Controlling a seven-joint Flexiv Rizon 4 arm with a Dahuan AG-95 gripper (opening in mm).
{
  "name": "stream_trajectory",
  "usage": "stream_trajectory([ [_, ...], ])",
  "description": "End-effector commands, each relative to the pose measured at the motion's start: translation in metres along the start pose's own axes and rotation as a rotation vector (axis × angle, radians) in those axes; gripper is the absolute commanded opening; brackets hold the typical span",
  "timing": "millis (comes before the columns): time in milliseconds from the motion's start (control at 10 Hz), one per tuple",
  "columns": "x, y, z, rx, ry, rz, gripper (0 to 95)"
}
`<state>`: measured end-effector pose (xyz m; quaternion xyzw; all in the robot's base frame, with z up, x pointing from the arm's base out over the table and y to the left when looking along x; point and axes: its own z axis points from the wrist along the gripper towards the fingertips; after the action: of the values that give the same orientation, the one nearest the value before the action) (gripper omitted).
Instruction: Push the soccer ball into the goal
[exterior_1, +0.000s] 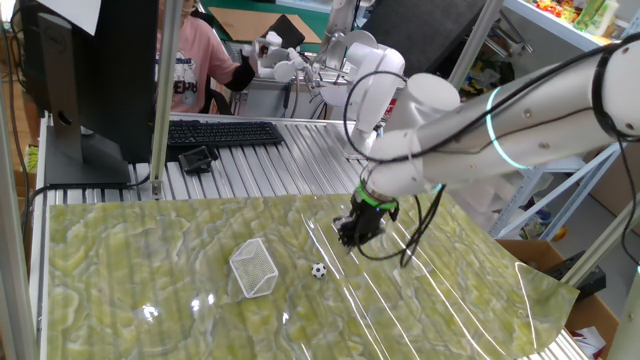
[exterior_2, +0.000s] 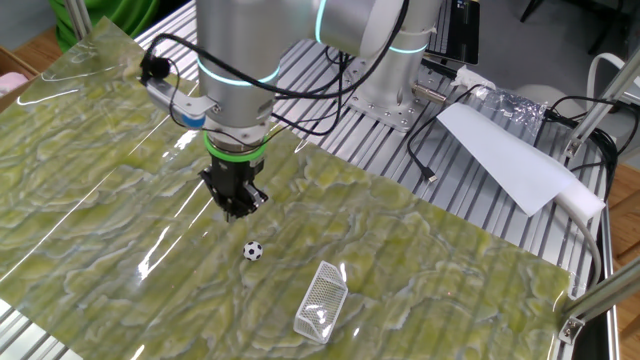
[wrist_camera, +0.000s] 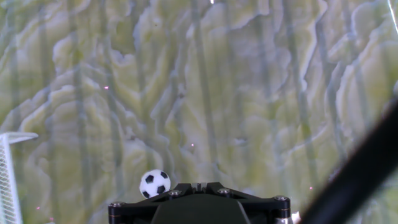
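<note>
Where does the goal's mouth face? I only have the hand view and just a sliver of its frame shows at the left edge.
Observer: The goal sits upright on the green mat, open side angled toward the soccer ball.
Operator: Is anything between the ball and the goal?
Observer: No, only bare mat between them.
Operator: Is my gripper touching the ball?
Observer: No; the gripper, jaws shut, stands just short of it, on the side away from the goal.
</note>
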<state>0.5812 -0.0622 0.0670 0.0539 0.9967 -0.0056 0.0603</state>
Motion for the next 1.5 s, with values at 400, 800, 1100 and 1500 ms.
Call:
stream_trajectory([
  [400,0.002,0.0,0.008,-0.005,0.003,0.001,0.0],
  [800,0.006,0.0,0.016,-0.007,0.0,0.007,0.0],
  [1100,0.006,0.001,0.016,-0.007,0.0,0.01,0.0],
  [1500,0.006,0.001,0.016,-0.01,0.001,-0.009,0.0],
])
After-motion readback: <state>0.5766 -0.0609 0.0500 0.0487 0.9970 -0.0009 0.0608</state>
